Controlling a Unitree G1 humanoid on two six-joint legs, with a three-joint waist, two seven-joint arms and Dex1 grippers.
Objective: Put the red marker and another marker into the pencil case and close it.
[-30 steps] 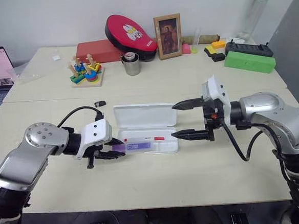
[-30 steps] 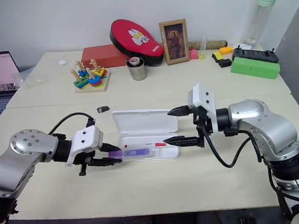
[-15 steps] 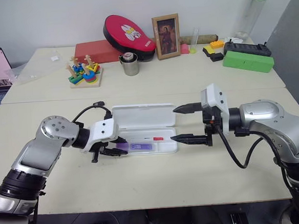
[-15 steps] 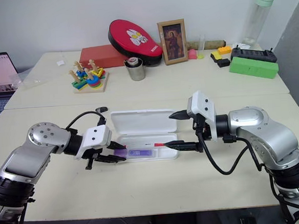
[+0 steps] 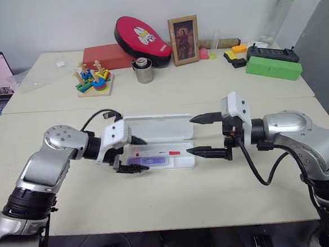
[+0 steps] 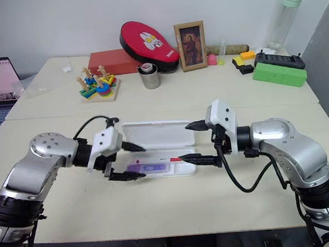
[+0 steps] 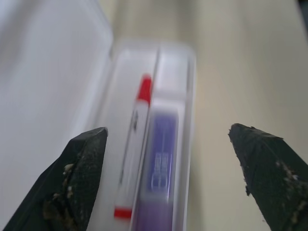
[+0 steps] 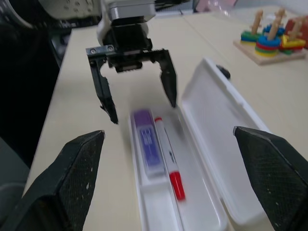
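Left claw (image 5: pixel 134 155) spread empty, right claw (image 5: pixel 200 135) wide, facing inward

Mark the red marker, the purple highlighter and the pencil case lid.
red marker (image 8: pixel 167 151), right wrist view, white barrel.
purple highlighter (image 8: pixel 147 141), right wrist view, label.
pencil case lid (image 5: pixel 156 127), left eye view, inner face.

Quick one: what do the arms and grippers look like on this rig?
Silver-grey rounded metal arm shells with dark joints. Each wrist carries a boxy white housing with a black cable looping out. The left gripper and right gripper each have two black, tapered, pointed fingers; the tips look scuffed.
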